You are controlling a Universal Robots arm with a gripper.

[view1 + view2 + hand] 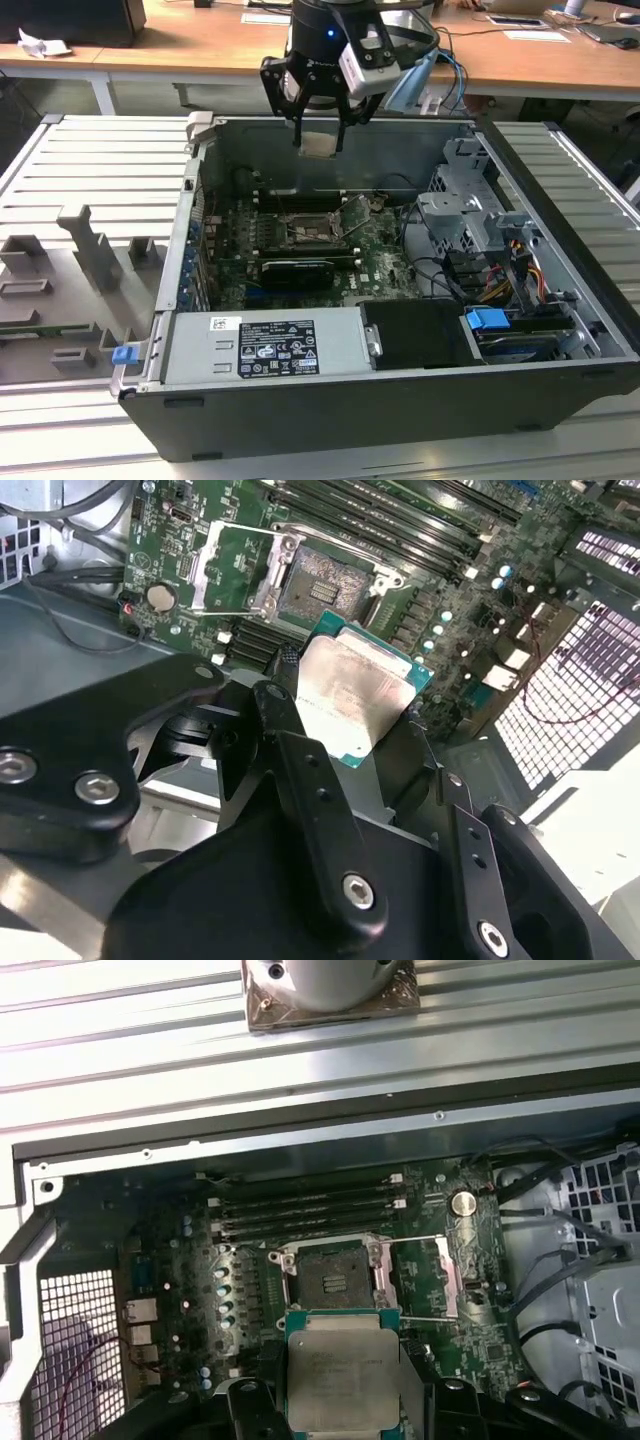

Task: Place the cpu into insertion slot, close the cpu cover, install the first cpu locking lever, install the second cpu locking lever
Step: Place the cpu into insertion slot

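1 open computer case (pixel 400 400) is sitting well below the fingers (pixel 290 750), and we are looking down onto its green motherboard (pixel 480 1340). The gripper (pixel 319 143) is hovering above the case's motherboard. Beneath the fingers, the cpu cover (pixel 425 1280) is standing swung open just beside the uncovered insertion slot (pixel 335 1282). We are seeing both fingers pinching the cpu (pixel 342 1370) by its edges, well apart from the slot.

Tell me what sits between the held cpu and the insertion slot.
Nothing blocks it: in the exterior view, only open air separates the cpu, held in the gripper, from the uncovered insertion slot below.
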